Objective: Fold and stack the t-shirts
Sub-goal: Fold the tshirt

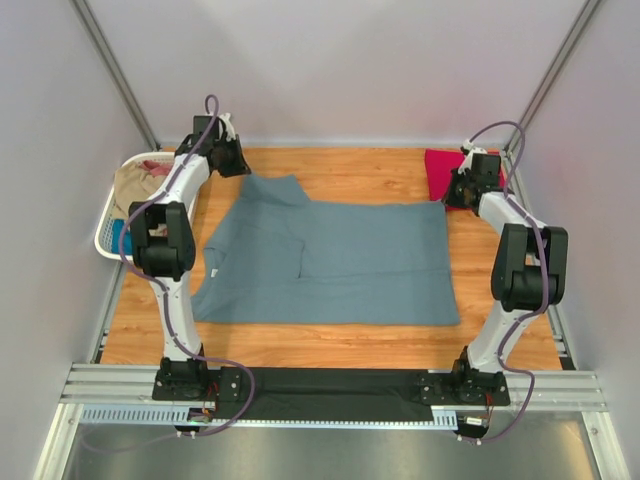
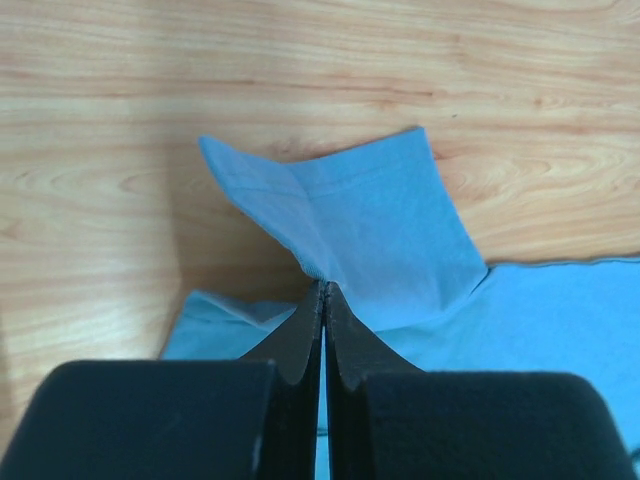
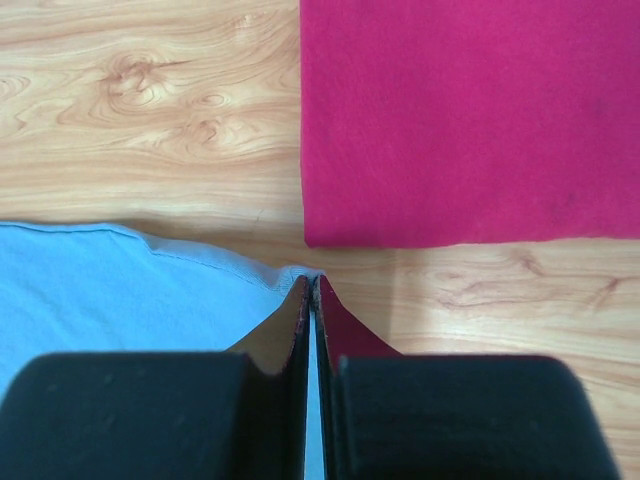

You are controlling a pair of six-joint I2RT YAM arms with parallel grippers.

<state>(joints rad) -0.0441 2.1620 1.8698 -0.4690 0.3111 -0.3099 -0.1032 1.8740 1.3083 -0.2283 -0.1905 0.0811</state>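
1. The big grey-blue shirt [image 1: 330,265] lies spread flat on the wooden table [image 1: 350,165].
2. The left gripper [image 2: 323,290] is pinched tight on the sleeve at the shirt's far left corner.
3. The right gripper [image 3: 312,283] is pinched tight on the shirt's far right corner.
4. A folded crimson-pink shirt [image 3: 470,120] lies just past that right corner.
5. A white basket [image 1: 108,235] sits to the left of the grey-blue shirt.

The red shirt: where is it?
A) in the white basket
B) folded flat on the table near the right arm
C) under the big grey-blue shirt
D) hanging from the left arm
B: the crimson t-shirt lies folded on the table at its far right corner, apart from the grey-blue t-shirt.
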